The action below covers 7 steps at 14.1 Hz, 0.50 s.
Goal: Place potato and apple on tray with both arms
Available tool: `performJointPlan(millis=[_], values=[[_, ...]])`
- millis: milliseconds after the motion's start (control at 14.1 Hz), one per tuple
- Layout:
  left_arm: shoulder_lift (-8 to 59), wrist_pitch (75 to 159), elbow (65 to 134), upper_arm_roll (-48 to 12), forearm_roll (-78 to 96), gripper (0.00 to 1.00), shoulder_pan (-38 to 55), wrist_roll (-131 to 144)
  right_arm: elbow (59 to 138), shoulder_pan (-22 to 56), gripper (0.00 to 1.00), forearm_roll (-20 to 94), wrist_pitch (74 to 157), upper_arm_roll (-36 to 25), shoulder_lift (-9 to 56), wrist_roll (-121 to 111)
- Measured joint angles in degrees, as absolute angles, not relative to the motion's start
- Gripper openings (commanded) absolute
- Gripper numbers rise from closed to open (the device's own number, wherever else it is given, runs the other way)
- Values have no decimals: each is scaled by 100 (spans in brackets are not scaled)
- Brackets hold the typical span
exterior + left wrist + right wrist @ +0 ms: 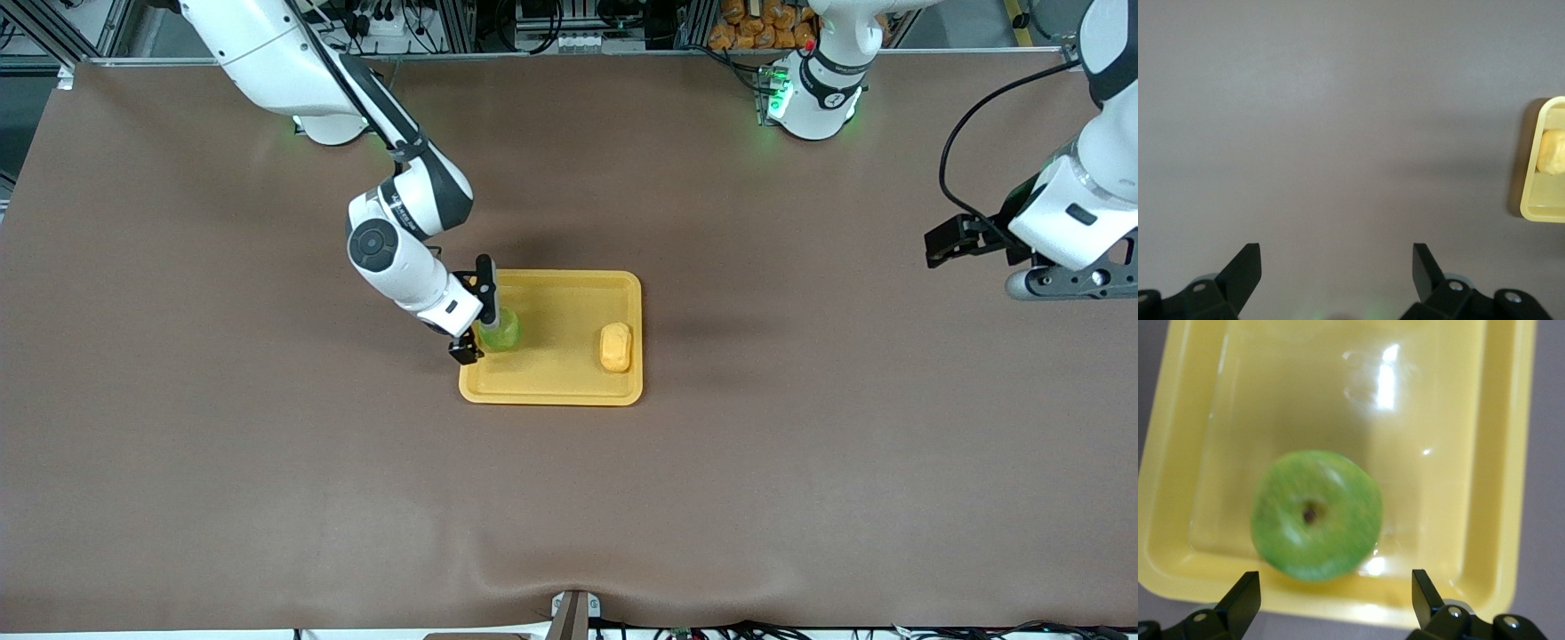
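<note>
The yellow-orange tray (551, 384) lies mid-table. On it, at the end toward the right arm, the green apple (502, 333) sits stem dimple up (1315, 513). The yellow potato (615, 347) lies at the tray's end toward the left arm. My right gripper (476, 318) hangs over the tray's rim beside the apple. It is open, with its fingertips (1248, 583) short of the fruit and nothing between them (1333, 580). My left gripper (1074, 283) waits open over bare table at the left arm's end (1336, 252). The left wrist view catches the tray's corner (1541, 200) and the potato (1553, 151).
Brown cloth (267, 462) covers the whole table around the tray. Both arm bases with green lights stand along the table's edge farthest from the front camera. A small bracket (573, 613) sits at the table's nearest edge.
</note>
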<state>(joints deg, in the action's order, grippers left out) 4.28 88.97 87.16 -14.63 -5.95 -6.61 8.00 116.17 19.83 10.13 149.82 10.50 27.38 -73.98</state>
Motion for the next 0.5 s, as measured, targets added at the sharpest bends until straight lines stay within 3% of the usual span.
performJointPlan(millis=[498], values=[[31,8534,8785,-395,-314,100,261,602,11607,1263,100,1018,13759,1026,2027,-5389]])
